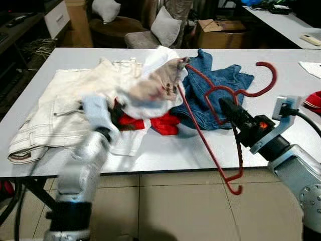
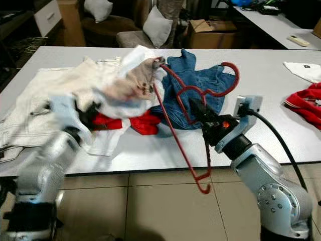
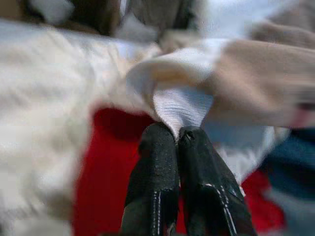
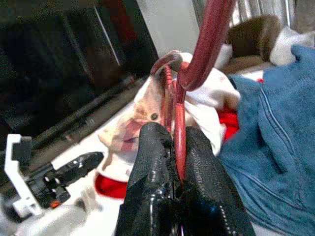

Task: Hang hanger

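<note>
Hanger: a red plastic one, held up over the near edge of the desk, tilted, with its hook curling up to the robot's right and its lower corner hanging past the desk edge above the tiled floor. The right claw is clamped on it near the neck; the right wrist view shows the two black fingers pressed together around the red bar. The hanger's far arm runs up into a pale, stained garment, which is lifted off the desk and blurred. The left claw has its fingers squeezed together on a fold of this white cloth, with the silver left arm reaching up from below the desk edge. Under the lifted garment lies a red cloth, and just beside it, under the hanger, a blue denim piece. Cream trousers are spread over the desk's left part. Another red item lies near the right edge.
</note>
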Available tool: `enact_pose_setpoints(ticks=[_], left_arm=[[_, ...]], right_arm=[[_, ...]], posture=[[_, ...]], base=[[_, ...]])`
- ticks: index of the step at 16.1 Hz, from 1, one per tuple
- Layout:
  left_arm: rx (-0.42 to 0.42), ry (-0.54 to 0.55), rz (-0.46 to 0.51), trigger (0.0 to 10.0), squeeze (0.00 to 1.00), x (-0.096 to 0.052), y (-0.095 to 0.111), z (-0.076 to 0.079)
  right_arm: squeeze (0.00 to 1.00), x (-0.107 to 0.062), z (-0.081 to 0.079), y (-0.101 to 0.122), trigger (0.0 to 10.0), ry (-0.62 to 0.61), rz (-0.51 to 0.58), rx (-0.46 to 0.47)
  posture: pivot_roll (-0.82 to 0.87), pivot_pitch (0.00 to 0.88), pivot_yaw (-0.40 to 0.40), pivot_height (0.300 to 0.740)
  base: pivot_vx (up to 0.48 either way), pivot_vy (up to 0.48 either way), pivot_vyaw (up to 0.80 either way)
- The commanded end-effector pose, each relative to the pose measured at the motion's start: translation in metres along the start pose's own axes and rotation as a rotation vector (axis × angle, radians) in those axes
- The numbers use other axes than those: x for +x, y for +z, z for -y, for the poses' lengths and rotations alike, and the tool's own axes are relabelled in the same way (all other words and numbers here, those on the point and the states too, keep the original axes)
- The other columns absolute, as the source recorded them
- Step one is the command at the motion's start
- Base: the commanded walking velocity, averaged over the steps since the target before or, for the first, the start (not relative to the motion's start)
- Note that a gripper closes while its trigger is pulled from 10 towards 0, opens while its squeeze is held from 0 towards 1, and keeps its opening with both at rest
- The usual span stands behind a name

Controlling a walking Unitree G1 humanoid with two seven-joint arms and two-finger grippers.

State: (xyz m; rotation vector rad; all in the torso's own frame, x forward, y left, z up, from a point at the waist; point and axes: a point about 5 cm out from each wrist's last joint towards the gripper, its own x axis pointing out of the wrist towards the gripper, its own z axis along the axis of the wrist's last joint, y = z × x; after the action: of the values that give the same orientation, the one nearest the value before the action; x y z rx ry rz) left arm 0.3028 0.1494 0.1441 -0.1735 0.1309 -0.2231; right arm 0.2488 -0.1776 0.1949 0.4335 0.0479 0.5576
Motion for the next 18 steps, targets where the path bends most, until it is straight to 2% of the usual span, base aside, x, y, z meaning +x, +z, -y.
enact_pose_setpoints(ticks=[1,2,3,4,5,6,7,8,9,12,14,15,16,17,18], left_arm=[[0.017,-0.064,-0.032,0.0,0.0,0.0,-0.003,0.009],[0.019,-0.075,-0.037,0.0,0.0,0.0,-0.003,0.011],[0.047,-0.154,-0.085,0.0,0.0,-0.002,-0.009,0.018],[0.042,-0.224,-0.093,0.0,0.0,-0.004,-0.01,0.026],[0.007,-0.269,-0.068,0.0,0.0,-0.005,-0.005,0.033],[-0.002,-0.291,-0.067,0.0,0.0,-0.005,-0.003,0.036],[-0.007,-0.321,-0.073,0.0,0.0,-0.007,-0.003,0.04],[-0.005,-0.345,-0.097,0.0,0.0,-0.01,-0.007,0.043],[-0.003,-0.366,-0.107,0.0,0.0,-0.012,-0.009,0.046],[0.004,-0.38,-0.104,0.0,0.0,-0.015,-0.008,0.046],[0.026,-0.334,-0.101,0.0,0.0,-0.013,-0.005,0.039],[0.025,-0.346,-0.098,0.0,0.0,-0.012,-0.003,0.039],[0.021,-0.376,-0.092,0.0,0.0,-0.013,-0.001,0.04],[0.019,-0.396,-0.078,0.0,0.0,-0.012,0.001,0.041],[0.021,-0.386,-0.062,0.0,0.0,-0.011,0.003,0.04]], right_arm=[[0.0,-0.001,0.011,-0.017,10.0,-0.101,-0.127,0.004],[0.0,-0.001,0.013,-0.019,10.0,-0.116,-0.145,0.005],[0.0,0.001,0.022,-0.026,10.0,-0.183,-0.217,-0.051],[0.0,0.018,0.005,-0.011,10.0,-0.068,-0.102,-0.081],[0.0,0.03,-0.027,0.012,10.0,0.152,0.058,-0.055],[0.0,0.031,-0.043,0.018,10.0,0.259,0.095,-0.016],[0.0,0.034,-0.057,0.014,10.0,0.347,0.053,-0.046],[0.0,0.041,-0.038,-0.02,10.0,0.198,-0.183,-0.229],[0.0,0.04,-0.028,-0.03,10.0,0.145,-0.205,-0.221],[0.0,0.04,-0.021,-0.034,10.0,0.083,-0.217,-0.212],[0.0,0.038,0.0,-0.023,10.0,-0.058,-0.162,-0.236],[0.0,0.034,0.008,-0.009,10.0,-0.105,-0.092,-0.273],[0.0,0.031,0.008,0.004,10.0,-0.087,-0.011,-0.247],[0.0,0.026,0.003,0.012,10.0,-0.023,0.012,-0.219],[0.0,0.022,0.002,0.011,10.0,0.003,-0.035,-0.266]], posture=[[-0.15,0.0,0.001,0.74],[-0.15,0.0,0.001,0.74],[-0.15,0.0,0.001,0.74],[-0.15,0.0,0.003,0.74],[-0.14,0.0,0.002,0.74],[-0.14,0.0,-0.001,0.74],[-0.14,0.0,-0.004,0.74],[-0.13,0.0,-0.013,0.74],[-0.13,0.0,-0.017,0.74],[-0.12,0.0,-0.022,0.74],[-0.12,0.0,-0.015,0.74],[-0.12,0.0,-0.008,0.74],[-0.13,0.0,-0.001,0.74],[-0.14,0.0,0.006,0.74],[-0.14,0.0,0.006,0.74]], base=[[0.0,0.0,0.0],[0.0,0.0,0.0],[0.0,0.0,0.0],[0.0,0.0,0.0],[0.0,0.0,0.0],[0.0,0.0,0.0],[0.0,0.0,0.0],[0.0,0.0,0.0],[0.0,0.0,0.0],[0.0,0.0,0.0],[0.0,0.0,0.0],[0.0,0.0,0.0],[0.0,0.0,0.0],[0.0,0.0,0.0],[0.0,0.0,0.0]])
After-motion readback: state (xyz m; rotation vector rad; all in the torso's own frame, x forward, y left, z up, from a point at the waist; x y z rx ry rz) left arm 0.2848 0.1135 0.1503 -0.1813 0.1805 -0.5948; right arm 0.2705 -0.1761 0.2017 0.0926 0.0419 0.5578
